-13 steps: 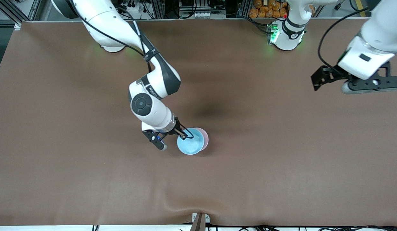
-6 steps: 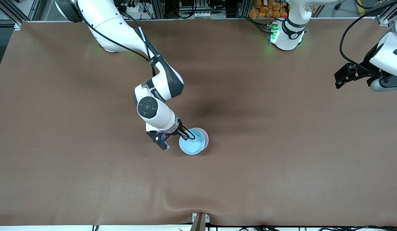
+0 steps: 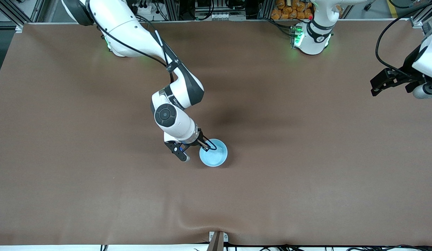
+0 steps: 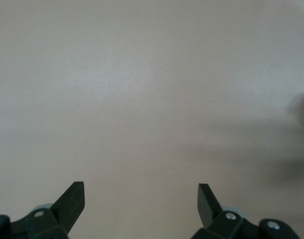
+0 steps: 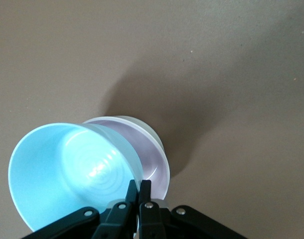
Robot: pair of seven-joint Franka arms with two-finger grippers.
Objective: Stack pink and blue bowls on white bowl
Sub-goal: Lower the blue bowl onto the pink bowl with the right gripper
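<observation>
My right gripper [image 3: 205, 146] [image 5: 138, 185] is shut on the rim of the light blue bowl [image 3: 214, 154] [image 5: 67, 169] and holds it tilted over the pink bowl [image 5: 154, 159]. The front view hides the pink bowl beneath the blue one. In the right wrist view the pink bowl sits nested in a pale bowl, of which only a thin rim [image 5: 142, 123] shows; this looks like the white bowl. My left gripper [image 3: 385, 82] [image 4: 141, 191] hangs open and empty over bare table at the left arm's end, and that arm waits.
The brown table mat [image 3: 97, 181] stretches wide around the bowls. A small clamp [image 3: 217, 238] sits at the mat's edge nearest the front camera. Both arm bases [image 3: 312, 38] stand along the table's robot side.
My right gripper has carried the blue bowl sideways until it covers the pink bowl in the front view. The left arm has drawn back toward its end of the table.
</observation>
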